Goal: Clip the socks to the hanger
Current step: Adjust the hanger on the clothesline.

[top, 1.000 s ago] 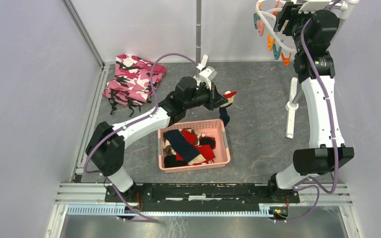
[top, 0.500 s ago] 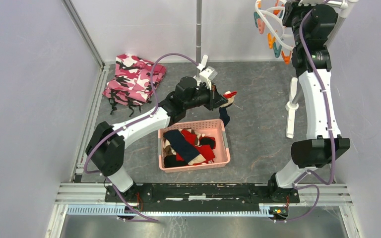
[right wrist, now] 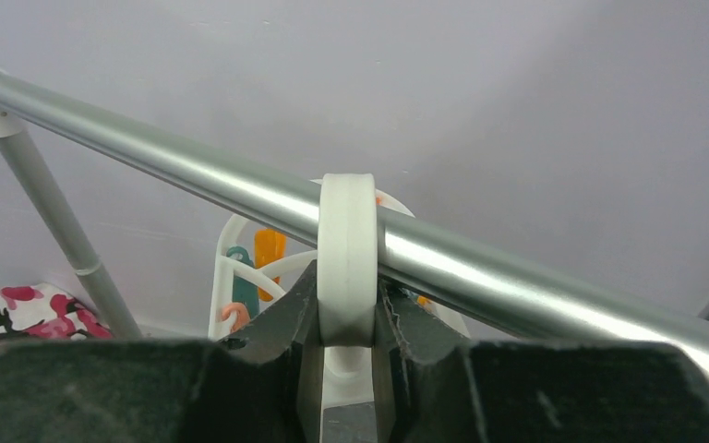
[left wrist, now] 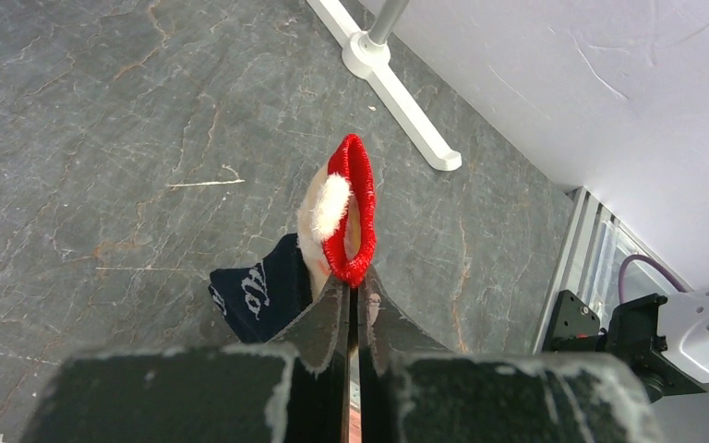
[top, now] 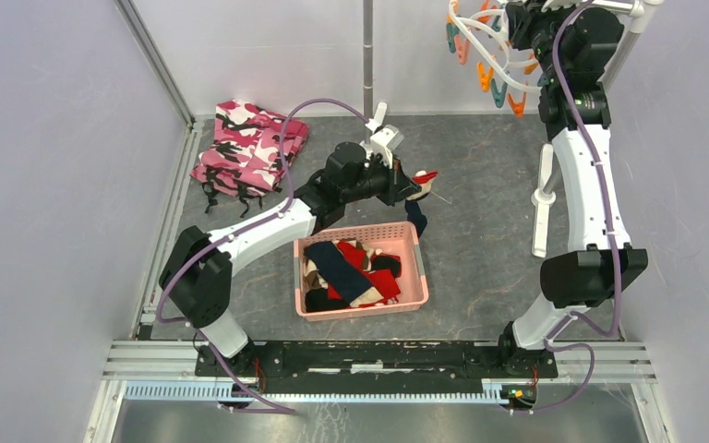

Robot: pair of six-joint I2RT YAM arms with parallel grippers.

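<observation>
Clamped right gripper [right wrist: 346, 295] onto hanger [right wrist: 346, 221] at its hook within the last second; slid hanger leftward, high beyond basket [top: 360, 231]. Pinched in left gripper [left wrist: 353, 291]: red-cuffed sock [left wrist: 351, 198], just past basket's far rim. Suggests bringing clips [top: 489, 78] within reach.

A white oval plastic hanger [right wrist: 346, 242] with orange and teal clips hooks over a metal rail [right wrist: 194, 173]; navy, red and tan socks [top: 346, 272] heap in a pink basket [top: 358, 231], one red-cuffed sock [left wrist: 332, 208] dangling aloft.

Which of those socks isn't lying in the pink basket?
The sock with the red cuff: the left gripper pinches it by that cuff, so it dangles just beyond the pink basket. The other socks lie heaped inside the basket.
</observation>
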